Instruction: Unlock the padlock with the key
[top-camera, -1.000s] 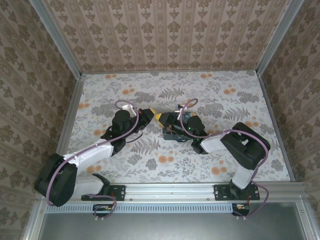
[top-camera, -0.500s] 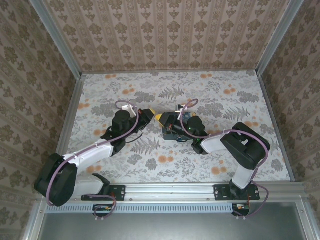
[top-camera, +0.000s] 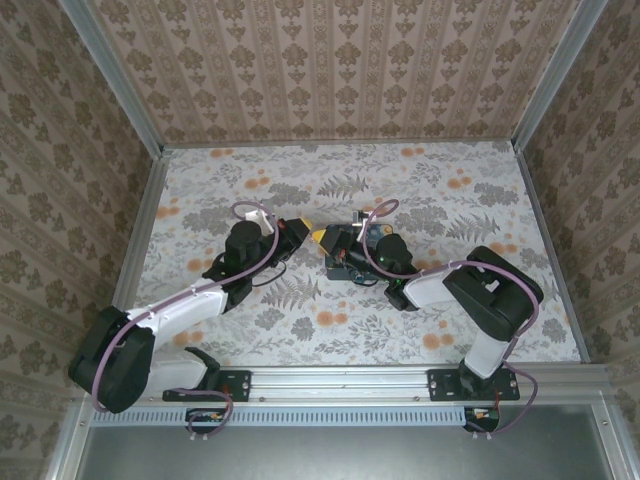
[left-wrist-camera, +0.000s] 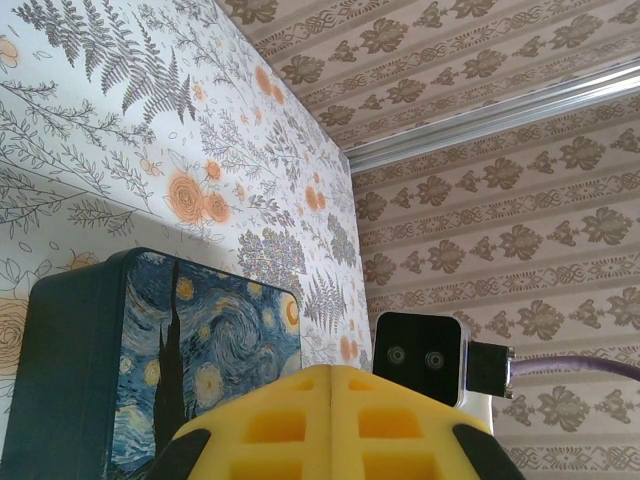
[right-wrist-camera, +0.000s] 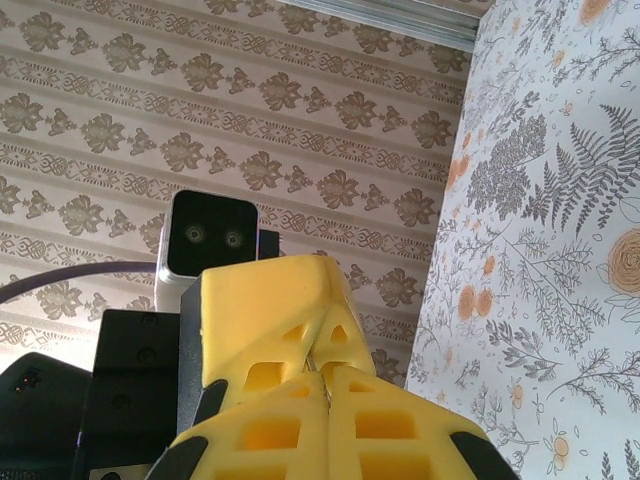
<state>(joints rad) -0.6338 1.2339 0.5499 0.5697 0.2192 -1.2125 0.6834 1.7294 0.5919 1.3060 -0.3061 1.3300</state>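
**Supervisor:** Report claw condition.

**Operator:** I read the left gripper (left-wrist-camera: 330, 388) as fully closed, its yellow gridded pads pressed together along one seam. The right gripper (right-wrist-camera: 327, 390) is closed the same way. From overhead, the two meet tip to tip near table centre, with the left at 9 o'clock of the right.

**Supervisor:** Surroundings?

**Operator:** In the left wrist view, at 9 o'clock of the pads, I see the rectangular box printed with a blue-and-yellow starry-night painting (left-wrist-camera: 150, 350). It rests on the floral-patterned table (left-wrist-camera: 100, 120). I cannot tell where the tiny dark padlock is.

Bright, even light; soft shadows.
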